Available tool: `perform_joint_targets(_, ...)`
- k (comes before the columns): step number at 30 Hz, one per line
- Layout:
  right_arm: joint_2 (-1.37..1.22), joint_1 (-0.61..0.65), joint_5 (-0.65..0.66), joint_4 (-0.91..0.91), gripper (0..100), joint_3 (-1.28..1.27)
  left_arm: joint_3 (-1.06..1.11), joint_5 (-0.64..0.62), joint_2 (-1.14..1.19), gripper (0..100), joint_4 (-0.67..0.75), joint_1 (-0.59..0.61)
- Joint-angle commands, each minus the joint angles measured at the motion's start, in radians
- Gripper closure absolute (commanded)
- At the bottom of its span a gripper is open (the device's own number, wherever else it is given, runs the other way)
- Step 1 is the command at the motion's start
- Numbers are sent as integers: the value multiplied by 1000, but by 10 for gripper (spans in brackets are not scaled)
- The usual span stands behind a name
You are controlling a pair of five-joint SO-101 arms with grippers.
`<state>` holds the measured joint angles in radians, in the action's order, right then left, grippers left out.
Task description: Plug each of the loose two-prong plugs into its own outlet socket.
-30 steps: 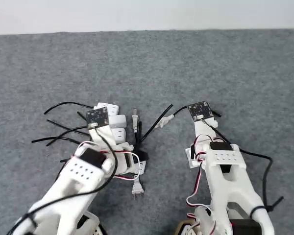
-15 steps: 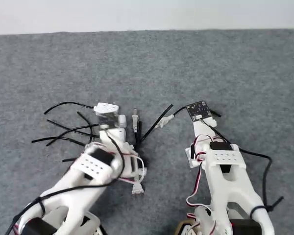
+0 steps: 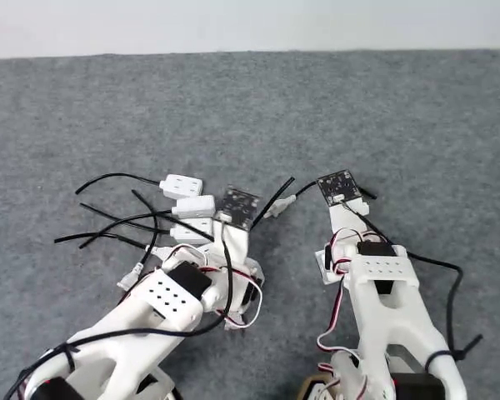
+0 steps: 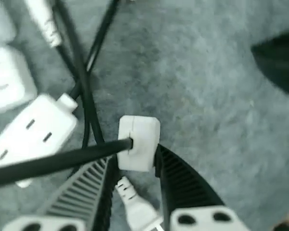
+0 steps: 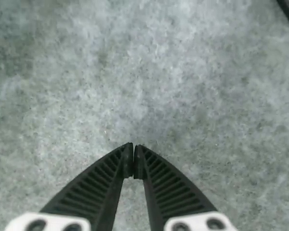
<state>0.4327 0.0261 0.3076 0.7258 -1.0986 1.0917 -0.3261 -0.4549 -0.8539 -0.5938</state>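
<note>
Your left tool [image 4: 136, 156] is clamped on a white block [image 4: 138, 134] at the end of a black cord [image 4: 48, 161], one finger pressed to each side of it; from this angle you cannot tell whether that block is a plug or a socket. Just beside it lie two white outlet sockets [image 4: 33, 130] with their slots facing up, and a small white two-prong plug [image 4: 131, 202] rests on the grey surface [image 3: 417, 125] between the tool's fingers, under the held block. From above, you see three sockets [image 3: 192, 207] stacked close together just left of the left arm's wrist, with black cords fanning out to the left of them. One loose plug [image 3: 275, 208] lies between the two arms on its own black cord, and another [image 3: 134, 276] lies by the left arm, on its outer side. Your right tool [image 5: 133, 159] has its fingers pressed together with nothing between them, above bare surface, well apart from the sockets.
</note>
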Motion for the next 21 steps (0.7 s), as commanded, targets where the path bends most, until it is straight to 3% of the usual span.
perform_joint_targets(1, -2, -2, 5, -18, 983, 54, -1, 132, 15, 988, -54, -9)
perform_joint_targets(6, -2, -36, 2, -16, 983, 52, -44, 267, 15, 988, -46, -101)
perform_joint_targets(14, -1, -282, -115, -27, 983, 87, -93, 428, 15, 987, 66, -153)
perform_joint_targets(21, -1, -321, -144, -50, 983, 95, -255, 364, 17, 987, -98, -479)
